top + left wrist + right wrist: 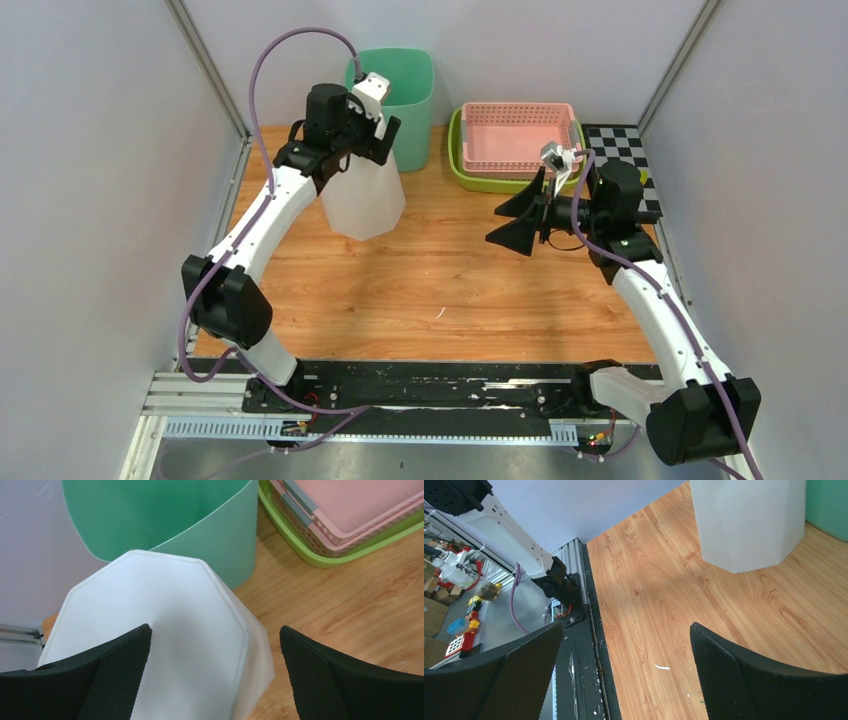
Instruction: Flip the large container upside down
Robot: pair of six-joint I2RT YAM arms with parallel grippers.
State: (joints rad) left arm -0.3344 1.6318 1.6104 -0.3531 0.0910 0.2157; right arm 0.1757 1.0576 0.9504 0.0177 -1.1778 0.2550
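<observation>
Large white octagonal container [155, 610]: base uppermost, directly beneath our left pincer [214, 630], whose jaws gape wide, holding nothing (inversion done, we judge); our right pincer [626, 626] open, empty, well aside.

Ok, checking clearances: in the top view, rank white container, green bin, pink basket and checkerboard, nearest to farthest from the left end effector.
1. White container, beneath the left end effector.
2. Green bin, just behind.
3. Pink basket, right.
4. Checkerboard, far right.

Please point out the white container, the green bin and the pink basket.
white container [365, 205], top view, side wall.
green bin [415, 120], top view, front wall.
pink basket [520, 138], top view, its floor.
</observation>
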